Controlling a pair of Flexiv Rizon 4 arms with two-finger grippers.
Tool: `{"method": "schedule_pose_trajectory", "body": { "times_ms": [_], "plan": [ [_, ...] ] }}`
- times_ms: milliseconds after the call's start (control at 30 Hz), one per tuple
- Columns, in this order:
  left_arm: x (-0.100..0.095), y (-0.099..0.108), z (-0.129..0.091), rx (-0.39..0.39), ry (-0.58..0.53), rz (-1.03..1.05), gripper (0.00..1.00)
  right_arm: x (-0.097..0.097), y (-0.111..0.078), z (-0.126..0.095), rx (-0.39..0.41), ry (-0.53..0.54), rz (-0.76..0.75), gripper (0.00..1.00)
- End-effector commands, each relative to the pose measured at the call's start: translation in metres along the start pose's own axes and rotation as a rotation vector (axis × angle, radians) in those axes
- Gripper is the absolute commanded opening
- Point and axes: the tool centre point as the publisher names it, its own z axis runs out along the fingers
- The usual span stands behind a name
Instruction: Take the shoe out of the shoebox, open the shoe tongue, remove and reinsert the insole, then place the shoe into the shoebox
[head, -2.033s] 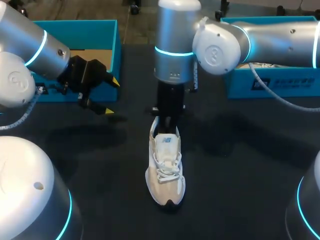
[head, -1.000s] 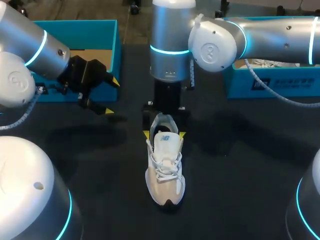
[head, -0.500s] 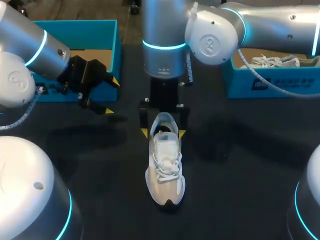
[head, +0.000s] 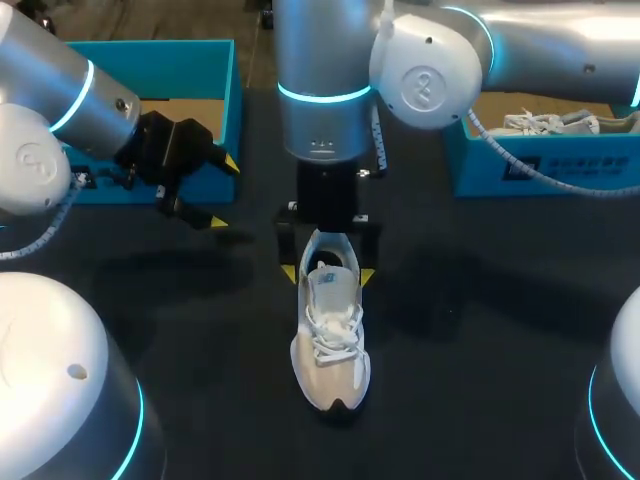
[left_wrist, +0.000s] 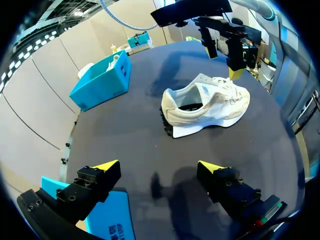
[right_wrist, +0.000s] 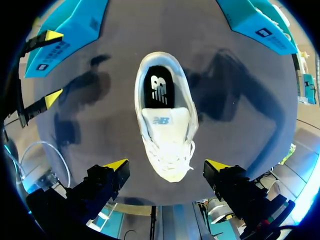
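Observation:
A white and beige sneaker (head: 331, 335) stands upright on the dark table, heel toward the far side, laces tied. In the right wrist view the sneaker (right_wrist: 165, 130) lies straight under the fingers, its dark insole (right_wrist: 159, 90) showing through the opening. My right gripper (head: 327, 272) hangs open above the heel, one yellow tip on each side, touching nothing. My left gripper (head: 225, 193) is open and empty in front of the left shoebox (head: 190, 55), well left of the sneaker (left_wrist: 207, 105).
A second teal shoebox (head: 520, 170) at the far right holds another white shoe (head: 545, 122). Both boxes (right_wrist: 70, 30) (right_wrist: 260, 25) stand beyond the sneaker's heel. Bare dark tabletop lies around the sneaker on all sides.
My right gripper has spread its fingers off the sneaker's heel and lifted, the arm shifting a little to the left. The sneaker and my left arm have stayed put.

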Motion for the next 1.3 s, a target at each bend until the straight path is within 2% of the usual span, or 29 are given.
{"method": "schedule_pose_trajectory", "body": {
  "times_ms": [33,167,333,500,633,800,967,1133,1200,1267,1300],
  "plan": [
    [0.001,0.0,0.0,-0.001,-0.001,0.001,1.0,-0.001,-0.007,-0.001,-0.014,-0.006,0.011,0.39],
    [0.001,0.0,0.0,-0.001,-0.001,0.001,1.0,-0.003,-0.008,0.001,-0.019,-0.005,0.017,0.17],
    [0.001,0.0,0.0,-0.001,-0.001,0.001,1.0,-0.005,0.0,0.011,-0.017,0.008,0.006,0.13],
    [0.001,0.0,0.0,-0.001,-0.001,0.001,1.0,-0.001,0.018,0.026,-0.069,0.013,-0.015,0.04],
    [0.001,0.0,0.0,-0.001,-0.001,0.001,1.0,-0.001,0.03,0.039,-0.089,0.007,-0.026,0.13],
    [0.001,0.0,0.0,-0.001,-0.001,0.001,1.0,0.001,0.04,0.049,-0.109,-0.009,-0.033,0.07],
    [0.001,0.0,0.0,-0.001,-0.001,0.001,1.0,0.0,0.043,0.057,-0.105,-0.004,-0.04,0.11],
    [0.001,0.0,0.0,-0.001,-0.001,0.001,1.0,-0.002,0.042,0.053,-0.112,0.0,-0.047,0.14],
    [0.001,0.0,0.0,-0.001,-0.001,0.001,1.0,-0.003,0.041,0.048,-0.129,-0.003,-0.056,0.2],
    [0.001,0.0,0.0,-0.001,-0.001,0.001,1.0,-0.005,0.041,0.041,-0.202,0.029,-0.088,0.25],
    [0.001,0.0,0.0,-0.001,-0.001,0.001,1.0,-0.006,0.042,0.038,-0.213,-0.002,-0.114,0.28]
  ]
}}
